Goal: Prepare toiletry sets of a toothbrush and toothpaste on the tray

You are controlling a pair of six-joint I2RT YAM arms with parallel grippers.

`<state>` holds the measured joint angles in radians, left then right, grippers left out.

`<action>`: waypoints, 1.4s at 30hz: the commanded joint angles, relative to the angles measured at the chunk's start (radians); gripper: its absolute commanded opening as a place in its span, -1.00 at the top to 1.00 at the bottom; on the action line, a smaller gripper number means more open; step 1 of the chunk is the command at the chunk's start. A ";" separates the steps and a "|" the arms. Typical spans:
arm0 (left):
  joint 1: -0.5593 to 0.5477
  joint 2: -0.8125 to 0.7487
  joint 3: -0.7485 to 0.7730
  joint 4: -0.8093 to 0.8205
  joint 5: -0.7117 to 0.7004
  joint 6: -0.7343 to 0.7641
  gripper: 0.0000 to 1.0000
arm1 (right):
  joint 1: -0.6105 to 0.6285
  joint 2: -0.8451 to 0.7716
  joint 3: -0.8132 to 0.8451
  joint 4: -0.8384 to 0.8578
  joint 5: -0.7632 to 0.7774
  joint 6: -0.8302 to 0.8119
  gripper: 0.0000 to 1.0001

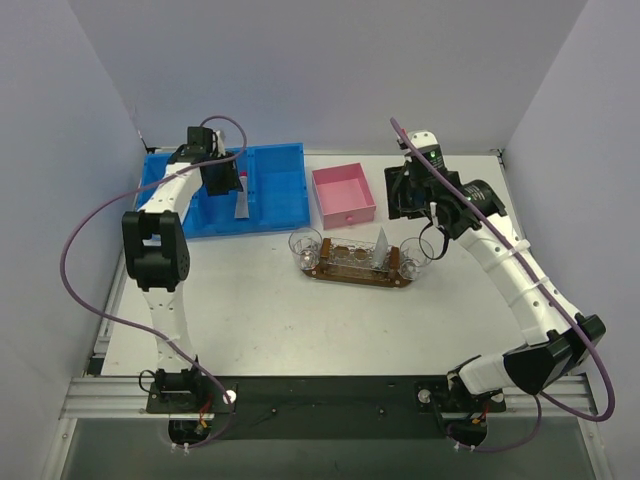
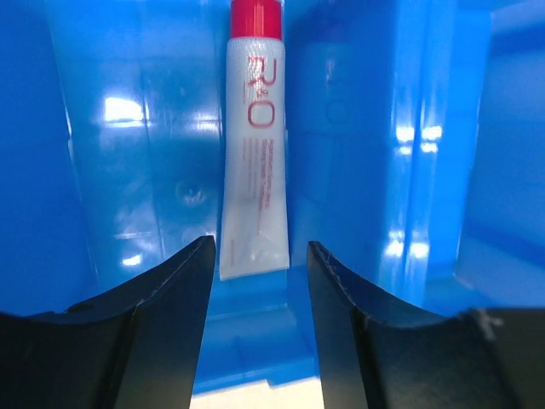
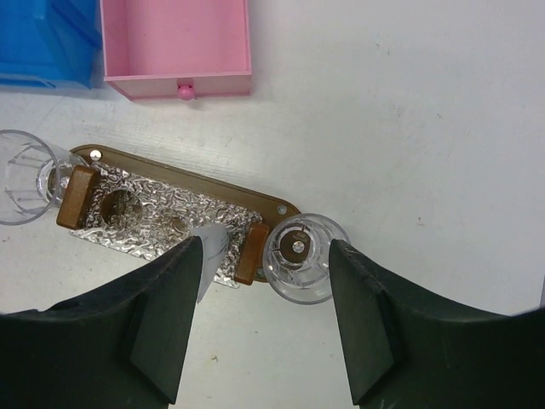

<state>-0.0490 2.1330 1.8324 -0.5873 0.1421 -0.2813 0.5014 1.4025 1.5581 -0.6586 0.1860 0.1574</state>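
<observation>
A white toothpaste tube [image 2: 253, 162] with a red cap lies in the blue bin [image 2: 128, 170]. Its flat end sits just at the tips of my left gripper [image 2: 258, 245], whose jaws stand apart with a gap beside the tube; from above the left gripper [image 1: 228, 185] hangs over the bin with the tube [image 1: 241, 206] below it. The brown oval tray [image 1: 360, 272] has a clear cup at its left end [image 1: 305, 245] and one at its right end [image 1: 415, 257], with a second white tube [image 1: 381, 245] upright between them. My right gripper [image 3: 264, 247] hovers open above the right cup [image 3: 298, 256]. No toothbrush shows.
A pink square box [image 1: 343, 195] stands empty behind the tray, right of the blue bin [image 1: 275, 185]. Crinkled foil [image 3: 162, 217] lines the tray's middle between two brown blocks. Grey walls close in the table on three sides.
</observation>
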 commanded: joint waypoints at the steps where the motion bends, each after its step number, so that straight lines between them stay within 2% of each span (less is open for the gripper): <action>1: 0.003 0.090 0.134 -0.048 0.017 0.031 -0.14 | -0.020 0.009 0.039 -0.027 0.046 0.050 -0.12; 15: 0.001 0.222 0.186 -0.063 0.004 0.086 -0.06 | -0.026 0.041 0.060 -0.055 0.032 0.094 -0.12; 21: 0.003 0.245 0.188 -0.075 0.011 0.108 0.13 | -0.024 0.052 0.071 -0.068 0.018 0.108 -0.12; 23: 0.003 0.248 0.188 -0.077 0.020 0.110 0.31 | -0.024 0.052 0.071 -0.070 0.017 0.117 -0.12; 25: 0.005 0.248 0.189 -0.075 0.027 0.108 0.38 | -0.024 0.050 0.068 -0.072 0.015 0.125 -0.12; 28: 0.009 0.248 0.189 -0.077 0.039 0.099 0.61 | -0.026 0.047 0.060 -0.072 0.012 0.134 -0.12; 29: 0.011 0.245 0.189 -0.077 0.040 0.096 0.78 | -0.024 0.043 0.057 -0.070 0.012 0.140 -0.12; 32: 0.015 0.228 0.185 -0.077 0.070 0.093 1.00 | -0.024 0.036 0.048 -0.070 0.013 0.145 -0.11; 42: 0.024 0.059 0.081 -0.017 0.171 0.036 1.00 | -0.026 0.027 0.046 -0.078 -0.020 0.165 -0.11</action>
<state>-0.0326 2.3238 1.9545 -0.6426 0.2356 -0.2070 0.4828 1.4544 1.5913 -0.7155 0.1833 0.2966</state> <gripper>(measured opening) 0.019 0.559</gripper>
